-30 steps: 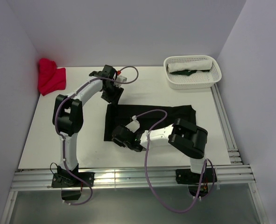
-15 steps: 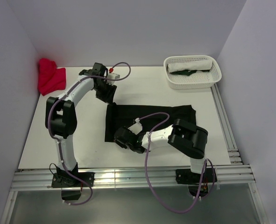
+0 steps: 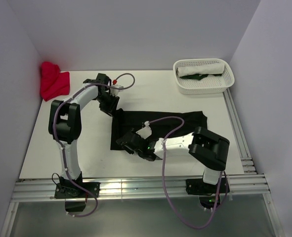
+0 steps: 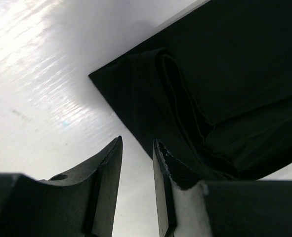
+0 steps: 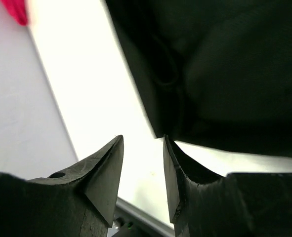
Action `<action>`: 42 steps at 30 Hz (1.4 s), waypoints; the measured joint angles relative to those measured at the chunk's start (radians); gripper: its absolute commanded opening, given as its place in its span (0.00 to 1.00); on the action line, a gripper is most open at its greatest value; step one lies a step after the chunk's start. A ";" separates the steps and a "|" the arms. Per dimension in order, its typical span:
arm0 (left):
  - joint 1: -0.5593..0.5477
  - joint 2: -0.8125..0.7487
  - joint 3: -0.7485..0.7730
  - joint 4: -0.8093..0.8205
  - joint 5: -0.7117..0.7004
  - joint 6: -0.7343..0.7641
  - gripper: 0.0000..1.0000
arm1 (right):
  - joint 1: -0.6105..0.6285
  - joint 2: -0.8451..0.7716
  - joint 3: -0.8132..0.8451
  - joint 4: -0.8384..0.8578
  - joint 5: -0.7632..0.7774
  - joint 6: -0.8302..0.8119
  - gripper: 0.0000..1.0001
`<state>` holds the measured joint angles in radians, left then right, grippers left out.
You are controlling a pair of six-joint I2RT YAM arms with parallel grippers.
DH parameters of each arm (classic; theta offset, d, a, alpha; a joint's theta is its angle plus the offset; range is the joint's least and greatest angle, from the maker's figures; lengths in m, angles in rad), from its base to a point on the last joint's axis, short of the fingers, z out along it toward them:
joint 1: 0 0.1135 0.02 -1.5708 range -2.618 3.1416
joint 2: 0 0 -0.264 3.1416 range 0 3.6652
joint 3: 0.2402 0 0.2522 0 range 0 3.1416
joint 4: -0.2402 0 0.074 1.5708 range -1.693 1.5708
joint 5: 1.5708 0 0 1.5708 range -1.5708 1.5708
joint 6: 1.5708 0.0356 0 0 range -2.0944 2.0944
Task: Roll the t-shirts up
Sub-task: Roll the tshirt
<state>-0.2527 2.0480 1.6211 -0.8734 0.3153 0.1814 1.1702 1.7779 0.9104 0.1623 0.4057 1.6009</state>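
The black t-shirt (image 3: 131,121) lies folded into a long strip across the middle of the table, with folds bunched at its left end. My left gripper (image 3: 112,105) hovers at the strip's far left corner. In the left wrist view its jaws (image 4: 137,143) stand open over bare table, just short of the black t-shirt (image 4: 225,64). My right gripper (image 3: 123,143) sits at the near left corner. It is open (image 5: 143,139) with only table between the fingers, and the black t-shirt's (image 5: 225,64) corner lies just beyond its tips.
A crumpled red t-shirt (image 3: 53,80) lies at the far left against the wall. A white lattice basket (image 3: 181,84) at the far right holds a rolled white cloth and a dark green one. Metal rails run along the table's near and right edges.
My right gripper has opened at the shirt's near left corner. My left gripper has swung left and down to the far left corner, and its jaws have narrowed.
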 measured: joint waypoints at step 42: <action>-0.095 0.108 0.134 -0.010 -0.051 0.001 0.56 | 0.005 0.156 0.252 -0.356 0.051 -0.204 0.20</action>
<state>-0.3473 2.1555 1.7546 -0.8833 0.2646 0.1822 1.1755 1.9339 1.1622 -0.1932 0.4568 1.3968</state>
